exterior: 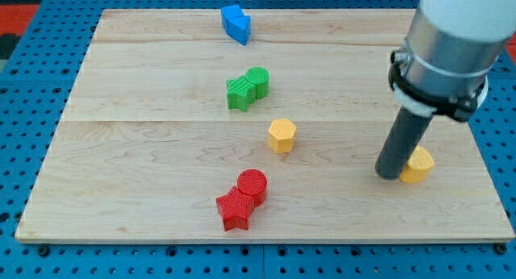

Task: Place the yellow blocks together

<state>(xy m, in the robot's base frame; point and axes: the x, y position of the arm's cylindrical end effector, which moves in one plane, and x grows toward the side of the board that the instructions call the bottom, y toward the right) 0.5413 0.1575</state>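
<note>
Camera view: no pincer is seen. My tip [389,175] touches the partly hidden yellow plastic block [420,164]; seemingly light, rigid, slidey, best pushed centrally toward the yellow hexagonal block [282,135].

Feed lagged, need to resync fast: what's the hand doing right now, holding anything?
No hand here: only my tip, holding nothing.
My tip sits on the board right beside the yellow block at the view's right, on its left side.

Single high, angled view over board [161,150]
</note>
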